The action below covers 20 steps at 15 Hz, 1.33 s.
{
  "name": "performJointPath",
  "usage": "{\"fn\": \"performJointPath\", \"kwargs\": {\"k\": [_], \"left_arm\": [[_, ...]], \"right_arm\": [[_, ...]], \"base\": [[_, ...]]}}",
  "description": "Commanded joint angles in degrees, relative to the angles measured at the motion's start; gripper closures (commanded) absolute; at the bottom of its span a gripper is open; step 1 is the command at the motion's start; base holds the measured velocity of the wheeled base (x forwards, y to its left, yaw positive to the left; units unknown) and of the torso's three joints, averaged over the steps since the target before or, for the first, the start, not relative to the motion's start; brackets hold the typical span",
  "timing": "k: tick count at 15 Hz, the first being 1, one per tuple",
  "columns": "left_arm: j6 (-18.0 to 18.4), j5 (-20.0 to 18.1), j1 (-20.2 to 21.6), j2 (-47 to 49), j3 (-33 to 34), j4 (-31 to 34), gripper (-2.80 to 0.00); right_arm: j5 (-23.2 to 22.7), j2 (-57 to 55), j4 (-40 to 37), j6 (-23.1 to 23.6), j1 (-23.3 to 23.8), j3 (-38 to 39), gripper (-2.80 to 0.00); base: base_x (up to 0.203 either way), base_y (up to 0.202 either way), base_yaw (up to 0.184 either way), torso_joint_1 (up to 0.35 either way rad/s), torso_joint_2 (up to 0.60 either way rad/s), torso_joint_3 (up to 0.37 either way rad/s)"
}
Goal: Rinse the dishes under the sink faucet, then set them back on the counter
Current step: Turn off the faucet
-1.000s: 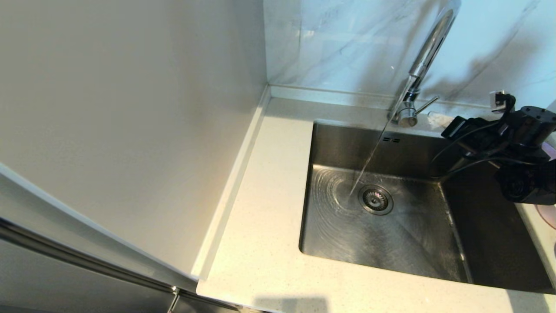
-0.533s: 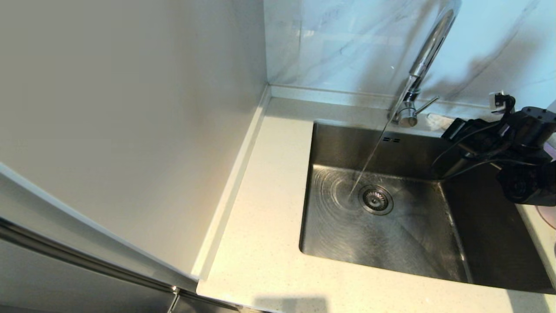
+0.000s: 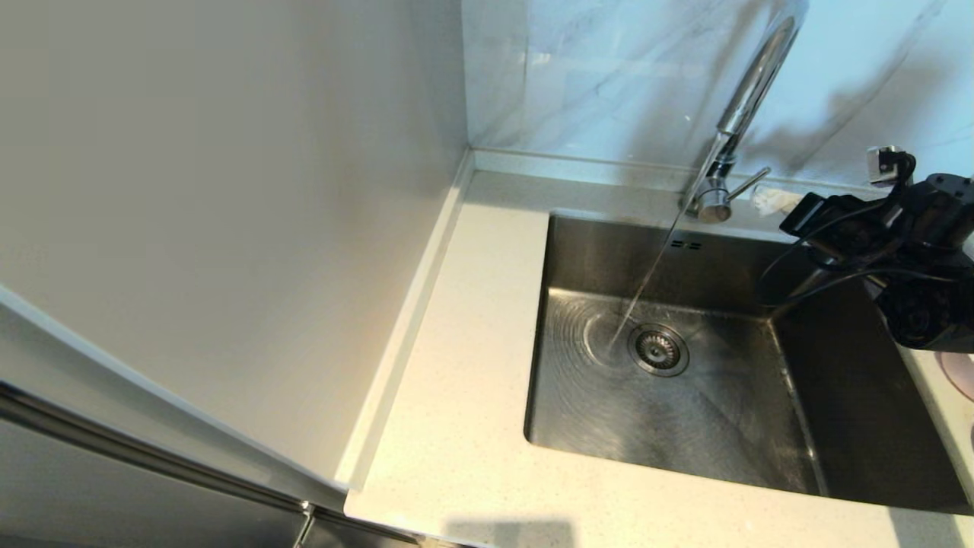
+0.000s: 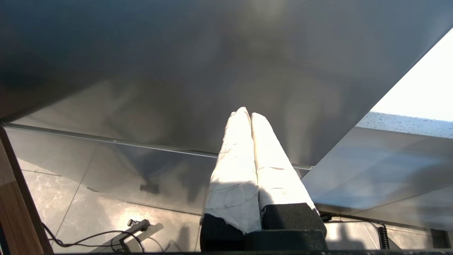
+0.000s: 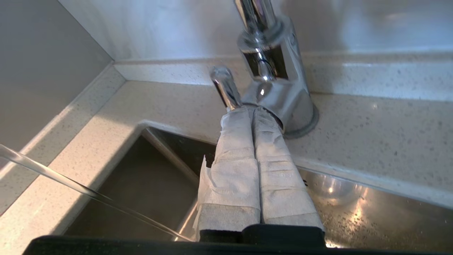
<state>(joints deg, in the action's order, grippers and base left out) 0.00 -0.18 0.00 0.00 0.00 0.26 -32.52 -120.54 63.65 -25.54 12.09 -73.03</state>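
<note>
The dishes were almost wholly out of sight: only a pale pink curved edge showed at the far right of the head view, on the tabletop beside the sink, too little to say which dish it was. The tabletop wrapped the left, back and front of the sink, whose steel basin held nothing but running water; a thin stream slanted down from the spout and struck the floor of the basin just beside the drain strainer, spreading rings around it. So the water was on and rinsing had probably not begun. The sink faucet rose behind the basin against the marble-veined wall tiles, its thin side lever pointing toward the right arm. The right hand hovered over the back right corner of the sink, its padded fingers pressed together with nothing between them, tips right at the lever and the faucet base, perhaps from working the tap. Whether they touched the lever could not be told. The left hand hung parked below a plain grey panel, away from the sink, its wrapped fingers likewise pressed together and holding nothing. Nothing stood between the right hand and the dishes' side.
</note>
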Motion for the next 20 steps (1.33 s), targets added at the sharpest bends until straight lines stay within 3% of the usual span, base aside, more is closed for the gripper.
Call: {"fn": "performJointPath", "kwargs": {"k": [1,10,16,20], "left_arm": [[0.0,0.0,0.0,0.0,0.0,0.0,0.0],[0.0,0.0,0.0,0.0,0.0,0.0,0.0],[0.0,-0.1,0.0,0.0,0.0,0.0,0.0],[0.0,0.0,0.0,0.0,0.0,0.0,0.0]], "right_arm": [[-0.3,1.4,0.4,-0.1,0.0,0.0,0.0],[0.7,0.3,-2.0,0.2,-3.4,-6.5,0.0],[1.3,-0.9,-3.4,3.4,-5.6,-7.4,0.0],[5.3,0.8,-4.5,4.1,-5.4,-7.4,0.0]], "base": [[0.0,0.0,0.0,0.0,0.0,0.0],[0.0,0.0,0.0,0.0,0.0,0.0],[0.0,0.0,0.0,0.0,0.0,0.0],[0.0,0.0,0.0,0.0,0.0,0.0]]}}
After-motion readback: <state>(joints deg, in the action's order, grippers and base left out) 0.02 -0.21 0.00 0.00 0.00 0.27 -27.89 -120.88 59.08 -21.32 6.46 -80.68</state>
